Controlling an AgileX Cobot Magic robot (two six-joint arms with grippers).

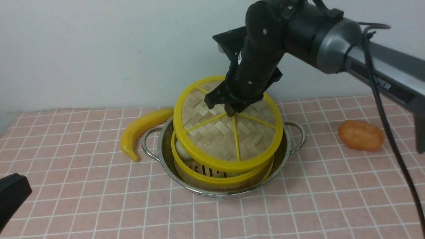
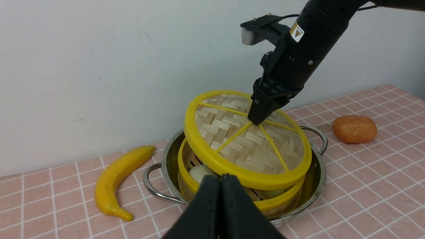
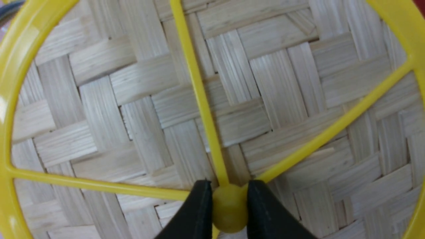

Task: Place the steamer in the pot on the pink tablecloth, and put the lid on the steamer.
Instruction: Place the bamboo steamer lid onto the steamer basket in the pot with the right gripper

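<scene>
Over the shiny stainless-steel pot (image 1: pixel 287 156) in the middle of the pink tablecloth (image 1: pixel 142 199), we're down to the last piece of the job! The bamboo steamer (image 1: pixel 219 184) is already sitting inside the pot, toy bun (image 2: pixel 201 172) and all, so that half is done. What's left is the woven lid (image 1: pixel 212 139), and here it is, tilted above the basket, its near edge low by the steamer's yellow rim; whether they touch, I can't tell. The right gripper (image 3: pixel 229 207) has it by the yellow centre knob, fingers parted just by the knob's width, one pad on either side. The left gripper (image 2: pixel 220 179) is closed, fingertips together, nothing between them. Off to the sides, a toy banana (image 1: pixel 141 129) lies by the left handle and a brown bread roll (image 1: pixel 361 135) well to the right. Now it wants levelling, centring and lowering, I'd say, then a release; let go at this slant and it could sit crooked.
</scene>
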